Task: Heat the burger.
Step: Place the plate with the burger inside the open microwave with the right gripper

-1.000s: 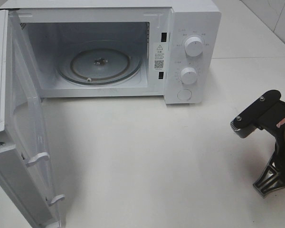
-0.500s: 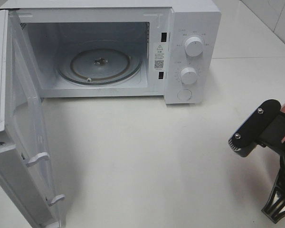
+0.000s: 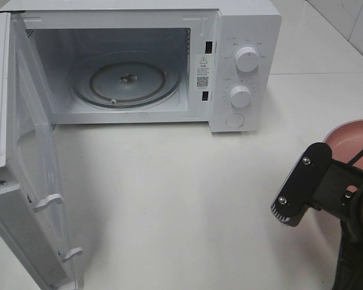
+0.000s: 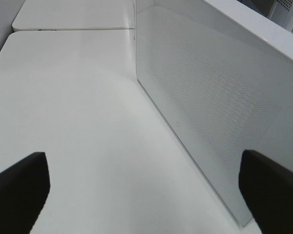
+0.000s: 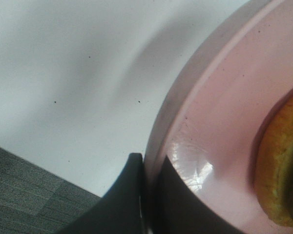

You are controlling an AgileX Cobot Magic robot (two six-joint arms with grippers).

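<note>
Holds left gripper (image 4: 145, 190) jaws wide apart on nothing, beside the microwave's (image 3: 254, 36) swung-out door (image 3: 24, 181). Right of the microwave, near the counter (image 3: 169, 193) edge, clamps right gripper (image 5: 149, 195) jaws on the pink plate's (image 5: 219, 126) rim, with the burger (image 5: 283, 161) sitting loose on it. Probably light, soft and apt to slide: best carried level by the stiff plate, never squeezed.

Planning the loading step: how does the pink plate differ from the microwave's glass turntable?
The pink plate is opaque pink; the turntable is clear glass. The plate carries the burger; the turntable holds nothing. The plate is outside, its rim pinched by the right gripper; the turntable lies inside the open microwave. Both are round.
</note>
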